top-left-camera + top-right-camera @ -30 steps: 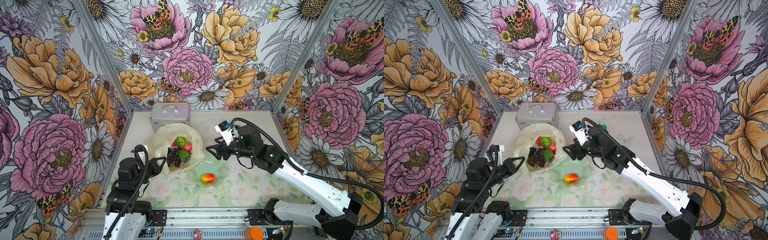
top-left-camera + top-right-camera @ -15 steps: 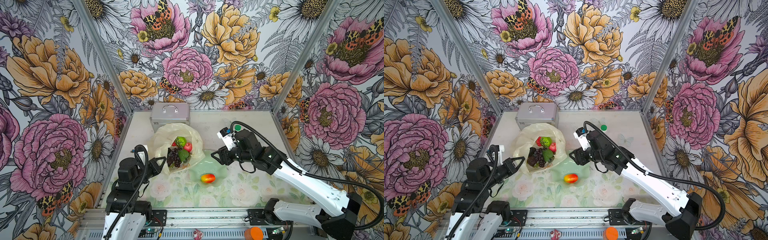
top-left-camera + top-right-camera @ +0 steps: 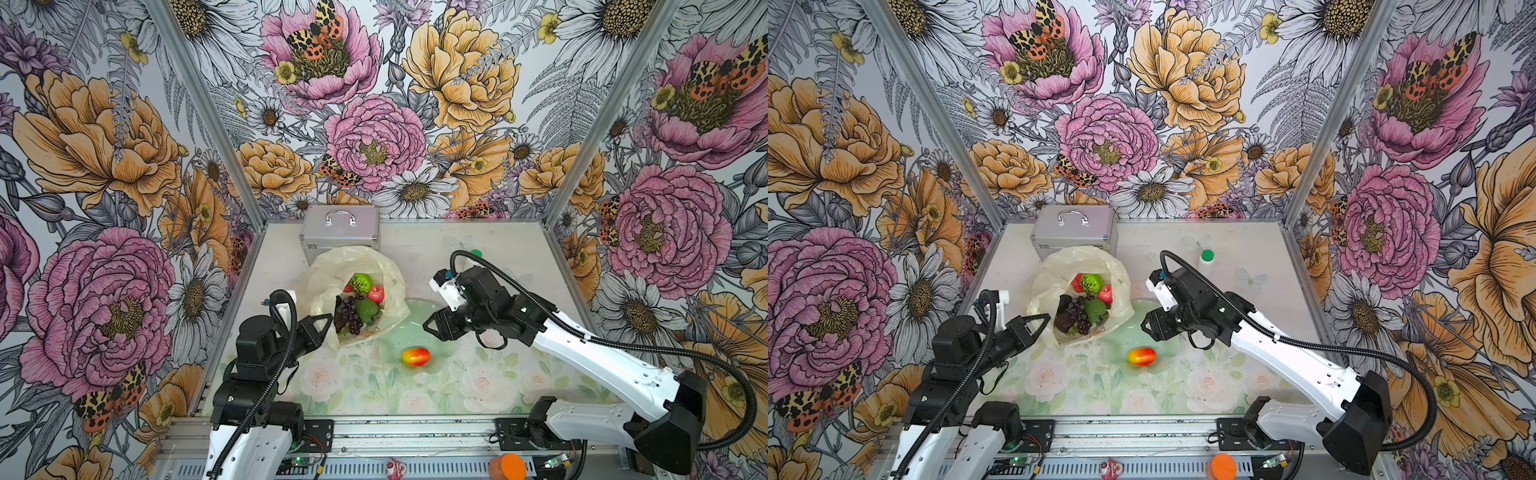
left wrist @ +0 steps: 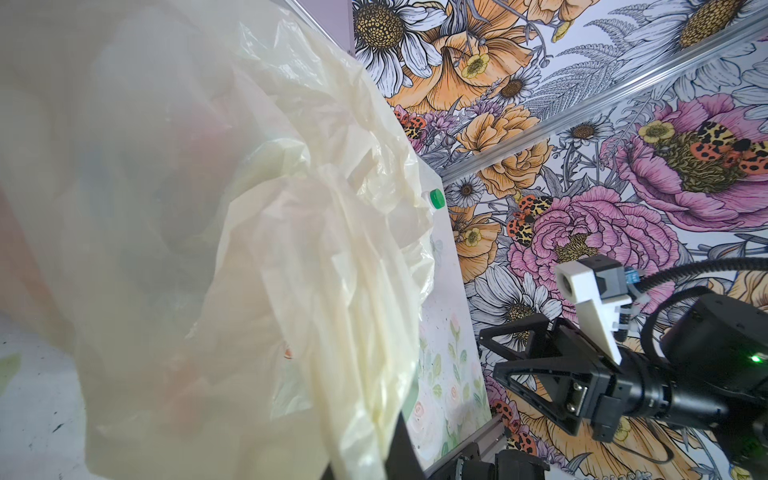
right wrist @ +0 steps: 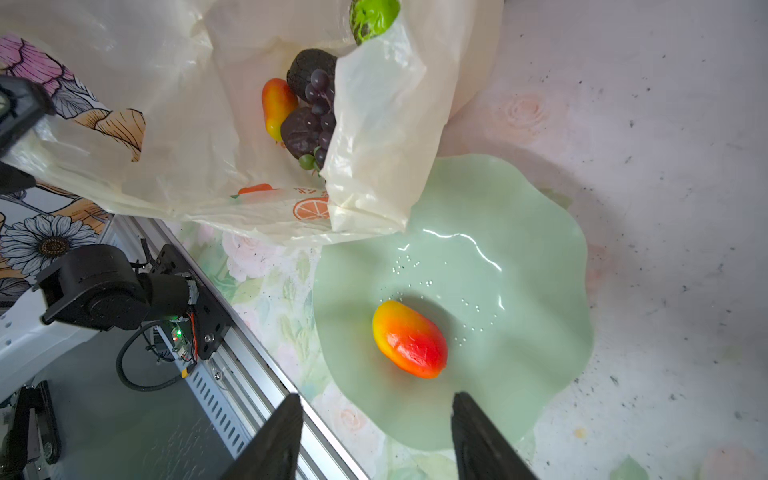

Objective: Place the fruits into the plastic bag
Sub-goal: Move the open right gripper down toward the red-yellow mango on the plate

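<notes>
The pale-yellow plastic bag [image 3: 353,264] [image 3: 1054,274] lies open at the left-middle of the table. Inside it are fruits: a bumpy green ball [image 3: 360,282], a red-pink apple [image 3: 376,294], purple grapes [image 3: 349,313] [image 5: 320,104] and a red-yellow mango [image 5: 276,106]. My left gripper [image 3: 328,322] [image 3: 1044,318] is shut on the bag's near edge, and the plastic [image 4: 249,249] drapes over it in the left wrist view. Another mango [image 3: 415,356] [image 3: 1141,356] [image 5: 409,338] lies on the wavy green dish [image 3: 440,349] [image 5: 519,249]. My right gripper [image 3: 428,328] [image 3: 1146,326] [image 5: 374,415] hangs part open well above the dish, beside that mango.
A silver metal case [image 3: 338,228] stands behind the bag against the back wall. A small bottle with a green cap [image 3: 1206,259] [image 4: 435,198] stands at the back right. The bag overlaps the dish's left rim. An orange knob [image 3: 507,467] sits on the front rail.
My right gripper has drawn away from the bag and come down toward the dish, its jaws narrowing somewhat. The left gripper and the bag have not moved.
</notes>
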